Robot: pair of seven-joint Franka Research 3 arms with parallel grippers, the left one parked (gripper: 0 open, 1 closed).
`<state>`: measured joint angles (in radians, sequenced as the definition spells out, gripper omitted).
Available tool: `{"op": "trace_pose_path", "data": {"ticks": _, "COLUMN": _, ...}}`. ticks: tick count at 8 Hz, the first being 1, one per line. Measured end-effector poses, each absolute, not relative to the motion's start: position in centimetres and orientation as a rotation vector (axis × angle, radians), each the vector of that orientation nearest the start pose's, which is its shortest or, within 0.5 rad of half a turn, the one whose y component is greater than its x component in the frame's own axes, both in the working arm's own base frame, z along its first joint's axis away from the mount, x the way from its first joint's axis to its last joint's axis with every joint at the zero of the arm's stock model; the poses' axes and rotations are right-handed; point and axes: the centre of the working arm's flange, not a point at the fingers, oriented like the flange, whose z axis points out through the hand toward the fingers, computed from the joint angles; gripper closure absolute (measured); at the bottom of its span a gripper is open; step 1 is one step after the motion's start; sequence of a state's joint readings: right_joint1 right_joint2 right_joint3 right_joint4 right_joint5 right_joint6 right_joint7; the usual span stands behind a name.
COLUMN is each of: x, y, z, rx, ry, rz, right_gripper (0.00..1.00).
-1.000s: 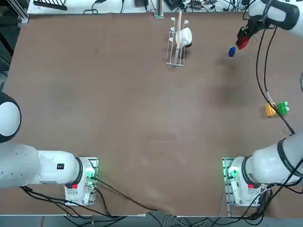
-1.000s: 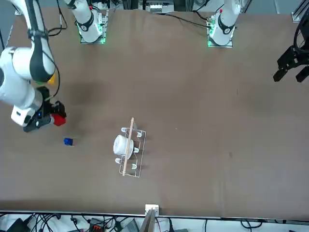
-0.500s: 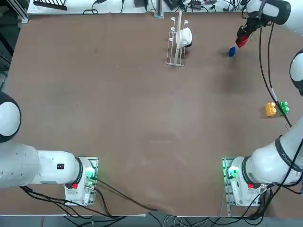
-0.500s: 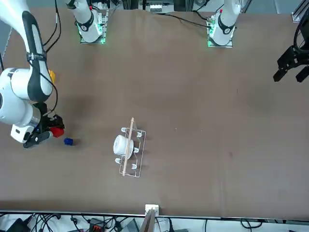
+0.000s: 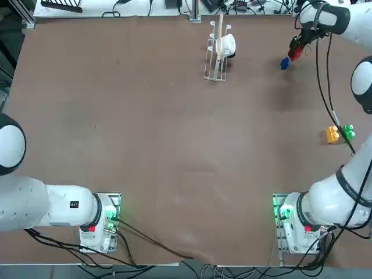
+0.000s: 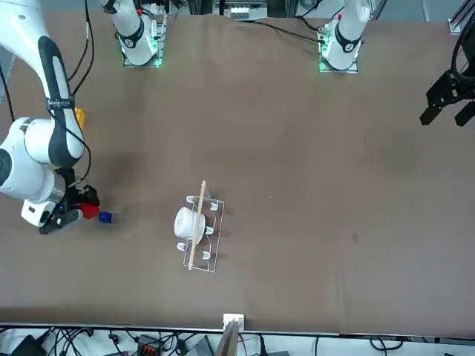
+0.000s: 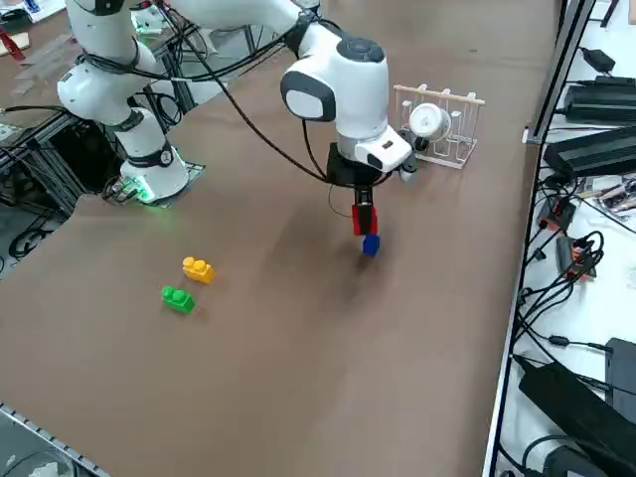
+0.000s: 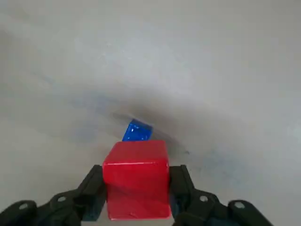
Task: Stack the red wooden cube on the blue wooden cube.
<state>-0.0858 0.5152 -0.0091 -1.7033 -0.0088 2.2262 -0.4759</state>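
Red wooden cube: the red wooden cube [image 8: 136,179] is showing as a plain, bright-red block with smooth faces and slightly softened edges; it is sitting clamped between the two dark fingers [image 8: 91,190], off the desk.
Right gripper: the right gripper [image 7: 363,221] is hanging fingers-down from the white arm, its fingers closing narrowly on the red cube; in the side view the cube is hovering just above the blue one, and whether the two are touching cannot be told.
Blue wooden cube: the blue wooden cube [image 8: 137,132] is lying on the desk just beyond the red one, plain, dark blue and the smaller of the two; from overhead [image 5: 284,63] it is sitting at the far right of the desk, near the far edge.
Desk: the desk [image 5: 174,145] is presenting a flat, matte brown surface, mostly bare.
Other blocks: a yellow studded block [image 7: 197,268] and a green studded block [image 7: 178,298] are lying just beside each other near the desk's right edge, well apart from the cubes.
Rack: a clear rack [image 5: 216,58] holding a white cup [image 5: 226,45] is standing at the far edge, left of the blue cube.
Room: black cables [image 7: 571,248] and dark boxes are lying on the white floor beyond the far edge.
Writing: no readable label is showing anywhere.
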Motion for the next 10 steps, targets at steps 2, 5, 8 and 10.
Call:
{"op": "trace_pose_path", "data": {"ticks": 2, "x": 67.2, "y": -6.0, "z": 29.3, "rx": -3.097, "ry": -0.617, "rz": -0.041, "right_gripper": 0.30}}
{"op": "trace_pose_path", "data": {"ticks": 5, "x": 67.4, "y": -5.6, "z": 27.1, "rx": -3.089, "ry": -0.626, "rz": -0.031, "right_gripper": 0.30}}
{"op": "trace_pose_path", "data": {"ticks": 8, "x": 67.4, "y": -5.6, "z": 26.4, "rx": -3.088, "ry": -0.626, "rz": -0.028, "right_gripper": 0.30}}
{"op": "trace_pose_path", "data": {"ticks": 10, "x": 67.4, "y": -5.5, "z": 26.4, "rx": -3.088, "ry": -0.627, "rz": -0.028, "right_gripper": 0.30}}
